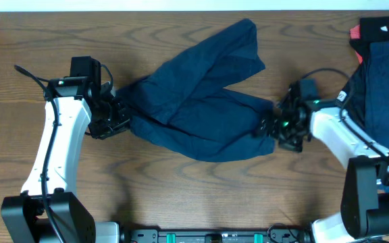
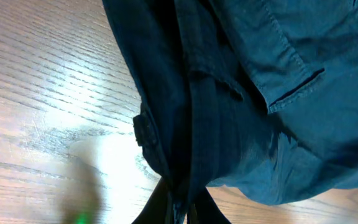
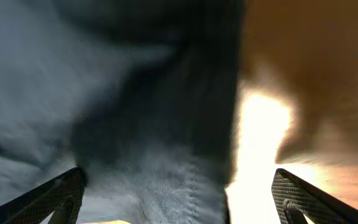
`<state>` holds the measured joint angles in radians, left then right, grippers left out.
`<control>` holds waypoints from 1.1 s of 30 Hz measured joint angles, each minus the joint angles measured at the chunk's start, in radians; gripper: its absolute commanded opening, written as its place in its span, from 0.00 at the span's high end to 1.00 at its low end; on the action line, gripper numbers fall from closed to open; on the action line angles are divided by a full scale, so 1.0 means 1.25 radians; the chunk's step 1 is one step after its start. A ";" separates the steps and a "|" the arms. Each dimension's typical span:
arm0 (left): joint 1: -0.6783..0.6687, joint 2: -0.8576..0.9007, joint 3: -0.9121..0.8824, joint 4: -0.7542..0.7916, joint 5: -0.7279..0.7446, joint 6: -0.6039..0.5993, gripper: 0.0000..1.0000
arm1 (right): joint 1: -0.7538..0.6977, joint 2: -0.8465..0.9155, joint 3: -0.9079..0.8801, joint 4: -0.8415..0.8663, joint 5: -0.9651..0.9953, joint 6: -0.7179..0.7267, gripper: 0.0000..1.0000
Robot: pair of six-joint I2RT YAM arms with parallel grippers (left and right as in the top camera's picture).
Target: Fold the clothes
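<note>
Navy cloth of the trousers [image 3: 135, 124] fills the right wrist view, lying between the fingers [image 3: 55, 199] of the right gripper [image 1: 277, 128], which stand wide apart and pinch nothing. The trousers sprawl across the middle of the table [image 1: 181, 196], one leg angled up toward the far edge, the other running right to that open claw. The left gripper [image 2: 179, 208] is closed on a bunched fold at the trousers' left end, near what looks like the waistband.

With only one end held, a pull from the left would likely drag the garment and rumple it. The raised leg ends near the far edge and could slip over. The right arm lies against the pile of other clothes [image 1: 383, 74], so a wide swing might snag them. Bare wood nearer the arm bases offers the safest room to work
</note>
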<state>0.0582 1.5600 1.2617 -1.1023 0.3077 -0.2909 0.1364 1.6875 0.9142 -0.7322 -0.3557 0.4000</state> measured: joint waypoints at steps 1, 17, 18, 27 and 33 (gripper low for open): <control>0.000 0.000 0.000 -0.002 0.000 0.000 0.94 | 0.014 0.000 -0.019 0.000 -0.003 0.000 0.05; 0.000 0.000 0.000 -0.004 0.000 0.000 0.94 | 0.053 -0.042 -0.073 -0.023 -0.031 0.006 0.09; 0.000 0.000 0.000 -0.004 0.000 0.000 0.94 | 0.053 -0.042 -0.075 -0.049 -0.037 0.007 0.11; 0.000 0.000 0.000 -0.004 0.000 0.000 0.94 | 0.054 -0.024 -0.098 -0.132 -0.057 0.001 0.36; 0.000 0.000 0.000 -0.010 0.000 0.000 0.94 | 0.054 -0.023 -0.099 -0.123 -0.059 0.004 0.31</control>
<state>0.0582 1.5600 1.2617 -1.1149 0.3077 -0.2909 0.2035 1.6581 0.7906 -0.8864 -0.4294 0.4053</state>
